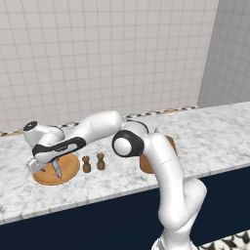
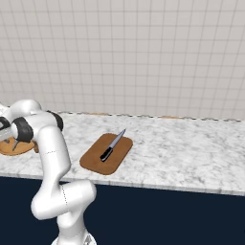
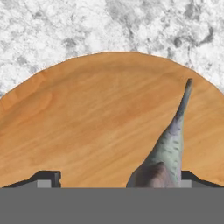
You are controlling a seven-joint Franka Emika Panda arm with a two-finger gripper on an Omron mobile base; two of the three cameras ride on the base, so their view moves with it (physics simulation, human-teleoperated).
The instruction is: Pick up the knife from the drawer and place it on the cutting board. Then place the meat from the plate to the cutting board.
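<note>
The knife (image 2: 112, 145) lies slantwise on the brown cutting board (image 2: 106, 153), black handle toward the front. In the left base view the arm hides most of the board (image 1: 145, 165). My gripper (image 1: 49, 169) hangs low over the round orange-brown plate (image 1: 71, 166) at the counter's left. In the hand view the gripper (image 3: 119, 179) is open, with its fingertips (image 3: 48, 178) wide apart just above the plate (image 3: 87, 113). The grey meat (image 3: 168, 148) lies between them, close to the right one, its thin end pointing away. The meat (image 1: 58, 169) shows under the hand. The drawer is out of view.
Two small brown shakers (image 1: 86, 164) (image 1: 100, 161) stand just right of the plate. The marble counter (image 2: 191, 148) runs to the right, with a tiled wall behind and dark navy cabinet fronts (image 2: 167, 215) below its edge.
</note>
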